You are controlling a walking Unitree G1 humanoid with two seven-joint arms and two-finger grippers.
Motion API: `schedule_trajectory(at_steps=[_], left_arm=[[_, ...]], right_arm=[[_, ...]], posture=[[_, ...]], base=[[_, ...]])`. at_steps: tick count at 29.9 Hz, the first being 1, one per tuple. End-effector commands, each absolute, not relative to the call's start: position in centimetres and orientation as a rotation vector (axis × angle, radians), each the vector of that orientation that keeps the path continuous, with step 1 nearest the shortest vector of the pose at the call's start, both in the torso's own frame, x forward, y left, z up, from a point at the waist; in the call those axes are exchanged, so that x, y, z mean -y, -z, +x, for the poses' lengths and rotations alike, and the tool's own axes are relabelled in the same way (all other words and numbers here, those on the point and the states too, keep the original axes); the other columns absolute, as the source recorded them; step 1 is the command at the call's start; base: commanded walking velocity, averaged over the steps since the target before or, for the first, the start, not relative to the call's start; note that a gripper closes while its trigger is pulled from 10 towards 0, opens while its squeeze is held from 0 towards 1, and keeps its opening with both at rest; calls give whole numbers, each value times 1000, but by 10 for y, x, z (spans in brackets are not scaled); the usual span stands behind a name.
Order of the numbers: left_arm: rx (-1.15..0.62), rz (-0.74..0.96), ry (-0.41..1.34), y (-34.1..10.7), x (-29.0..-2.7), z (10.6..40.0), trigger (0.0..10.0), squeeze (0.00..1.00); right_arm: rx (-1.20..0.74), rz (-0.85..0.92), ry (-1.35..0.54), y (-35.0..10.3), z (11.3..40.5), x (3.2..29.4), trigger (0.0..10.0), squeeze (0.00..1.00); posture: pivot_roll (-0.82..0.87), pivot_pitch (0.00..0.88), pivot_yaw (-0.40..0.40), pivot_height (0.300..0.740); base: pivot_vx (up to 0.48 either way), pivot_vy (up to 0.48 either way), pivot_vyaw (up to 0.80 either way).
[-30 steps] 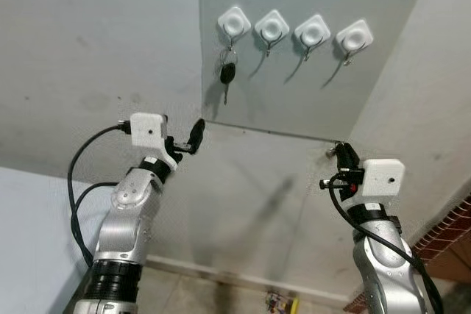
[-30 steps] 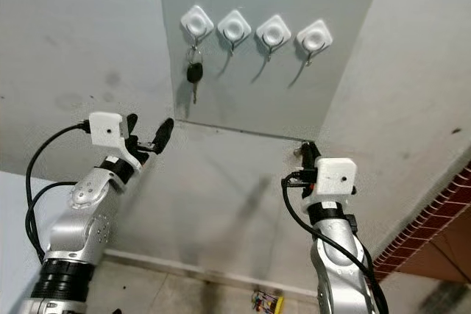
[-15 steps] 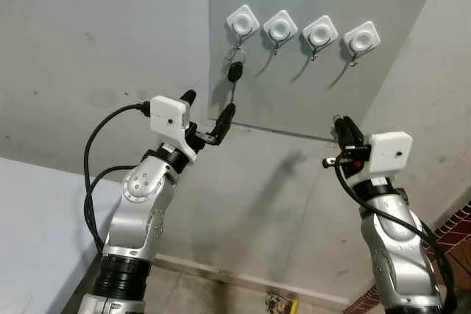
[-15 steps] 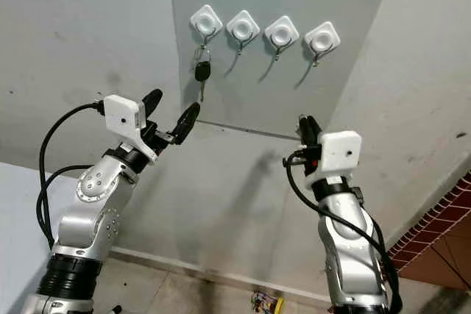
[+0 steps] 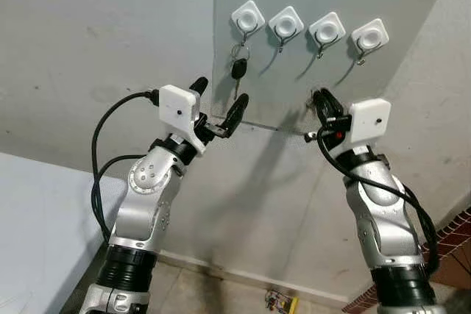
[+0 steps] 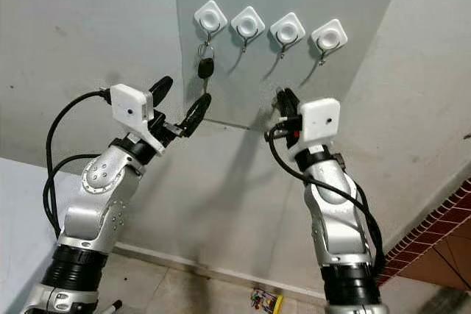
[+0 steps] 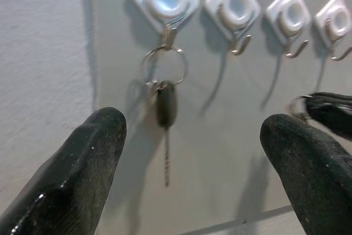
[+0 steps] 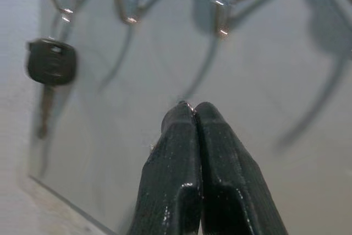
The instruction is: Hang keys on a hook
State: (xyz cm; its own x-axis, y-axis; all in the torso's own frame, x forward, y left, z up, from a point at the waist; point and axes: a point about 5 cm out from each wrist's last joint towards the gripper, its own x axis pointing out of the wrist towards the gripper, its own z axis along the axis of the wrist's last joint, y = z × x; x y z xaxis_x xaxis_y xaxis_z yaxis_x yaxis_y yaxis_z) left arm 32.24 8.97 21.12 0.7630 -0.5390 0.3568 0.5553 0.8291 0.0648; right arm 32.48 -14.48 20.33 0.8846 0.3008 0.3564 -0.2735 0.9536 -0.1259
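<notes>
Black-headed key (image 5: 237, 70) hangs beside three bare hooks (image 5: 326, 31)

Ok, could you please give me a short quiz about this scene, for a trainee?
1. True or false: the key hangs from the hook farthest to the robot's right.
2. How many hooks on the grey panel carry nothing? A: two. B: three. C: four.
3. Fill in: the right gripper has its jaws shut, while the jaws of the left gripper, just below the key, are ____.

Key: 1 false, it hangs from the leftmost one; 2 B; 3 open.
</notes>
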Motion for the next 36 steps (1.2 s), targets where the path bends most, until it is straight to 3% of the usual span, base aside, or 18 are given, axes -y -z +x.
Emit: schedule_trajectory(at_steps=[1,19,36], left_arm=[[393,-42,620,-217,-84,324,10000,0],[398,-31,640,-217,-80,322,10000,0],[395,-35,640,-216,-79,321,10000,0]], right_arm=[[409,-54,-334,-211,328,139,10000,0],[517,77,-508,-241,330,112,10000,0],[543,182,-488,-254,337,115,10000,0]], posture=[[11,0,-58,740],[24,0,-60,740],[26,0,-62,740]], base=[[0,0,0],[0,0,0],[0,0,0]])
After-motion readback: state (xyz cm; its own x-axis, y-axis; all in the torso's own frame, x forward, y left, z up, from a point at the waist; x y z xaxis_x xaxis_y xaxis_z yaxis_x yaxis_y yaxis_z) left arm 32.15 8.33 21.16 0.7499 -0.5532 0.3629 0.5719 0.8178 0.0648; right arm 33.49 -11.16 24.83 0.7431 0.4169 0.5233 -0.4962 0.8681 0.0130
